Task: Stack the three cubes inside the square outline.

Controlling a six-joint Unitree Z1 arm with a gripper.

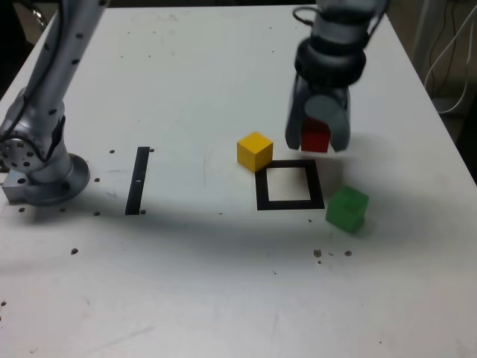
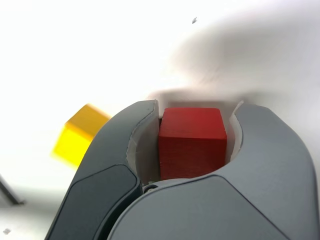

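Red cube (image 1: pixel 315 137) gripped in tool (image 1: pixel 319 142) just beyond the black square (image 1: pixel 316 194), yellow (image 1: pixel 255 151) and green cubes (image 1: pixel 347 209) outside its corners; placing step in hand, next move likely centres red over it, then lowers.

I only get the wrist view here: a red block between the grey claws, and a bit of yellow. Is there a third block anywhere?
Observer: Yes, a green cube, on the table in the exterior view.
Visitor: And is there some marked spot for them?
Observer: A black square outline with a white middle; no cube stands inside it.
Visitor: Where's the yellow one compared with that?
Observer: The yellow cube sits by the outline's upper left corner, as the exterior view shows it.
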